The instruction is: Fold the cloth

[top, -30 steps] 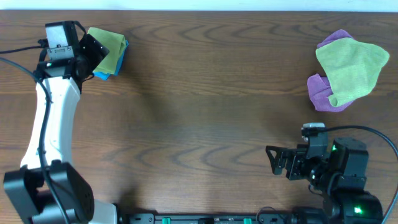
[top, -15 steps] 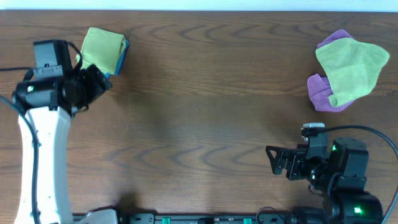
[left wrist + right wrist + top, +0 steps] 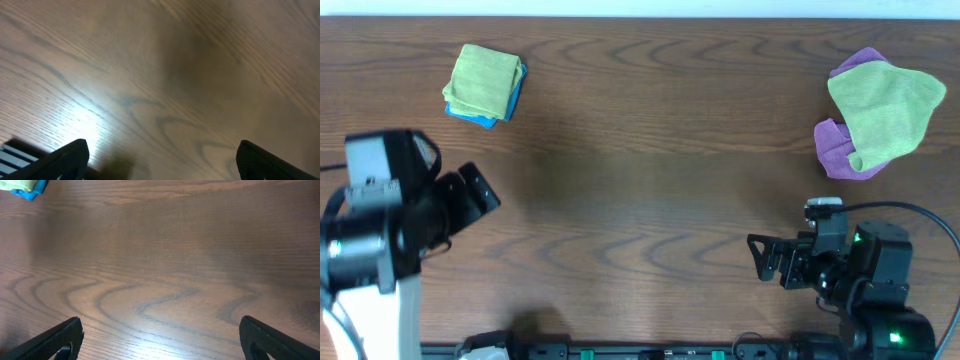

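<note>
The cloth (image 3: 485, 80) lies in the upper left of the overhead frame, a bright lime-green towel folded into a small, thick, roughly square pad with its layered edges showing along the lower left side. It sits on top of a folded blue cloth (image 3: 512, 97), which peeks out as a thin strip along its right and lower edges. No tag can be made out at this size. Both rest on the dark wood-grain surface (image 3: 650, 150). Below the stack, at the left edge of the overhead frame, the left pincer (image 3: 480, 188) is well apart from the cloth and holds nothing. Its own wrist view shows only bare wood and a bright glare patch, with the two dark fingertips at the lower corners, so the left pincer (image 3: 160, 162) is spread wide. In the lower right of the overhead frame the right pincer (image 3: 760, 258) points left over bare wood. In its wrist view the fingertips also sit at the two lower corners, spread wide and empty (image 3: 160, 337). That view alone shows the stack from low down: a sliver of the cloth (image 3: 15, 184) and the blue cloth (image 3: 36, 194) at the far upper left corner. Only the overhead view shows the upper right, where a crumpled olive-green cloth (image 3: 885, 105) is draped over a purple cloth (image 3: 835, 150).
</note>
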Tool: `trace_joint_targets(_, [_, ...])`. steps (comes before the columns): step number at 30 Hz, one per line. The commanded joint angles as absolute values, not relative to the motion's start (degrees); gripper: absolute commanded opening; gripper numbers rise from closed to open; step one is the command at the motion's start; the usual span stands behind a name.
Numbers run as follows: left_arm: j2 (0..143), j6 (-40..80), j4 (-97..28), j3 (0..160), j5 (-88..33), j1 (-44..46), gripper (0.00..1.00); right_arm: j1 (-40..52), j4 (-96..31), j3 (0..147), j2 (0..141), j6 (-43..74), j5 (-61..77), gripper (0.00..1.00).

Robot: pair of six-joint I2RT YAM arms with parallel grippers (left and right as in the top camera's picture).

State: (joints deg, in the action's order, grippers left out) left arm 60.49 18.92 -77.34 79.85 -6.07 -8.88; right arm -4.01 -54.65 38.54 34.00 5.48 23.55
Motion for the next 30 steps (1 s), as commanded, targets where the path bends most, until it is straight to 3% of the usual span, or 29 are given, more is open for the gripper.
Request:
trace_joint_targets(1, [55.31, 13.19, -79.79, 80.77, -7.09, -8.97, 0.95, -4.47, -54.70, 38.48, 33.76, 5.74, 23.99, 0.99])
trace_joint_targets(15, [35.35, 7.68, -82.85, 76.07, -5.80, -8.97, 0.95, -4.47, -54.70, 38.48, 33.76, 5.74, 23.99, 0.99])
trace_joint_targets(30, [16.75, 7.68, -61.06, 46.30, -7.14, -8.97, 0.95, -4.47, -54.70, 38.48, 33.76, 5.74, 23.99, 0.99])
